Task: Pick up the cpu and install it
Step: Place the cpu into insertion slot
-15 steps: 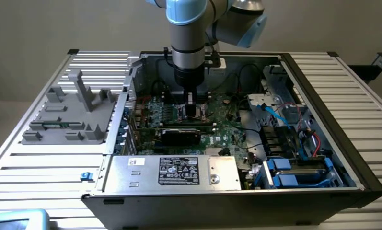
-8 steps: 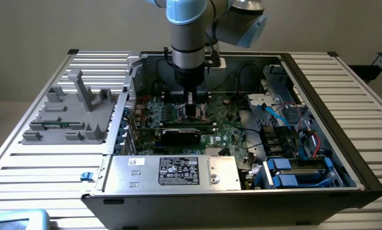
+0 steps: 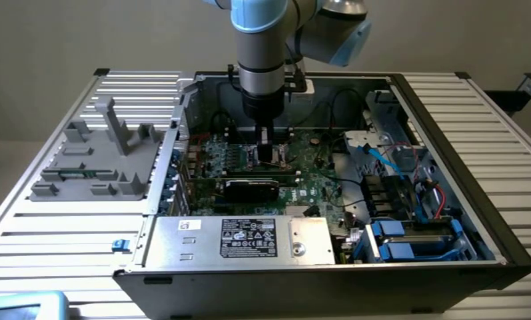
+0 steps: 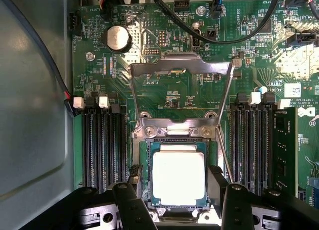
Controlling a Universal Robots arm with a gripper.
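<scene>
The cpu (image 4: 178,177), a square chip with a bright silver top and a thin green rim, lies flat within the motherboard socket (image 4: 143,155), whose metal load frame (image 4: 180,65) is swung up and open. My gripper (image 4: 178,202) is straight over it, with one black finger (image 4: 130,200) at one edge of the chip and the other at the opposite edge, open above it. In the exterior view, the arm reaches straight down into the open computer case and the gripper (image 3: 270,155) is at the socket.
Black memory slots (image 4: 102,145) flank the socket on both sides. A black cable (image 4: 214,38) crosses the board. A black graphics card (image 3: 252,188), a power supply (image 3: 243,239) and blue drive bays (image 3: 412,243) crowd the case. A grey fixture (image 3: 100,157) stands outside on the slatted table.
</scene>
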